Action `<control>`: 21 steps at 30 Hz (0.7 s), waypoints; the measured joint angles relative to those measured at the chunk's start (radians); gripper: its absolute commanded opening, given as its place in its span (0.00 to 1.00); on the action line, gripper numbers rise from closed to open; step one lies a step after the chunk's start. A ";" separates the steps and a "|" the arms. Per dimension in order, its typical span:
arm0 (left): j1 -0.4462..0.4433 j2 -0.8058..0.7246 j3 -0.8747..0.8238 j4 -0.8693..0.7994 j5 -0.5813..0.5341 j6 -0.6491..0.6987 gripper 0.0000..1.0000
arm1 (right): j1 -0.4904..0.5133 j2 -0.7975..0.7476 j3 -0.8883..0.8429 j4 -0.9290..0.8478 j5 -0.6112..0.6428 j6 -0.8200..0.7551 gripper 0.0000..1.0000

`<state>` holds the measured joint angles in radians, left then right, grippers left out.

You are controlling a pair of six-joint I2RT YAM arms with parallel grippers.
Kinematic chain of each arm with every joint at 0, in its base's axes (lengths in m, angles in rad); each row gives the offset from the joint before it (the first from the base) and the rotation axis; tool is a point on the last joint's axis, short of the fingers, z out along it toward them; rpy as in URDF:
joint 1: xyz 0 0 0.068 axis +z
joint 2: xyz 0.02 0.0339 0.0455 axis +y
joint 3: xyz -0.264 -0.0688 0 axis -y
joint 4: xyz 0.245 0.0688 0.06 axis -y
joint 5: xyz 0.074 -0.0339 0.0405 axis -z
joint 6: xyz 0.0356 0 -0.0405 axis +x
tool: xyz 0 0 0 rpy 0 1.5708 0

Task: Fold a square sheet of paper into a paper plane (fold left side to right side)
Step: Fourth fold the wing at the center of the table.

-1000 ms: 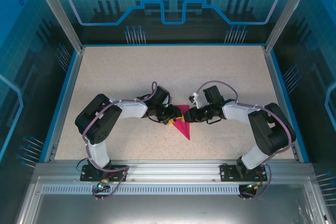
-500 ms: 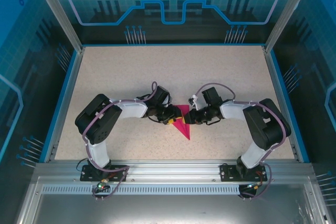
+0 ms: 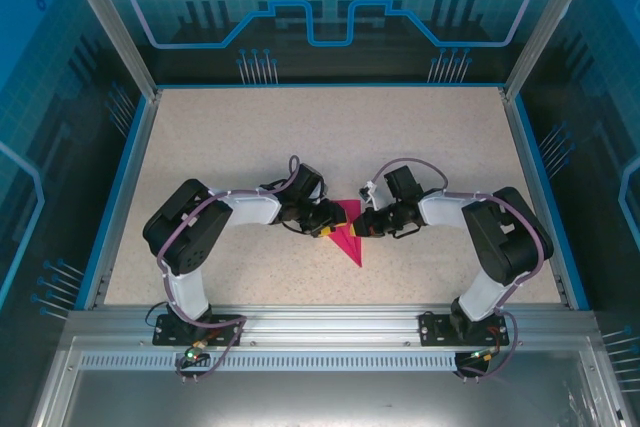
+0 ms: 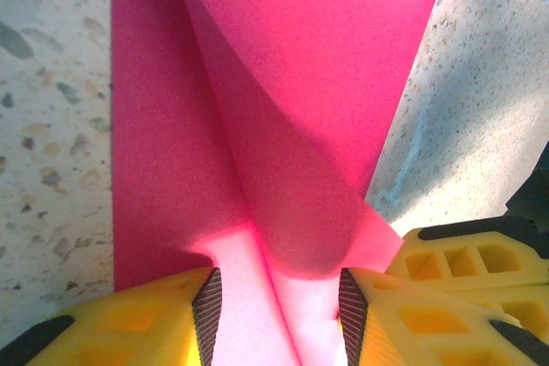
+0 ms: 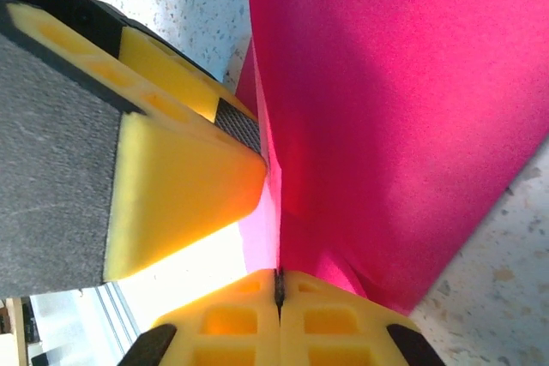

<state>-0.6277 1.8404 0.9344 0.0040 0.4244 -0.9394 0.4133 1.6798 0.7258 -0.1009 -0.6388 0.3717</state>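
Two grippers meet over the square sheet of paper [image 3: 348, 239], which lies mid-way across the bench [image 3: 220, 147], somewhat toward its near edge: left gripper [image 3: 328, 228] and right gripper [image 3: 362, 226].

From the left wrist, the left gripper [image 4: 274, 297] has its jaws apart, straddling the sheet [image 4: 300, 109] where one side rises and curls over.

From the right wrist, the right gripper [image 5: 277, 297] is clamped on the lifted edge.

I judge the fold begun but uncreased; laying flat, aligning and pressing are left.
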 measured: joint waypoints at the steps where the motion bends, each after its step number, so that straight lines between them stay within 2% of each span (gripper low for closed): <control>1: 0.000 0.000 0.000 0.000 0.000 0.000 0.44 | -0.002 0.000 0.000 -0.003 0.003 -0.003 0.03; 21: 0.000 0.000 0.000 0.000 0.000 0.000 0.44 | -0.010 0.005 0.001 -0.026 0.043 -0.013 0.03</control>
<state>-0.6277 1.8404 0.9344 0.0036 0.4244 -0.9394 0.4038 1.6852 0.7269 -0.1272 -0.5953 0.3584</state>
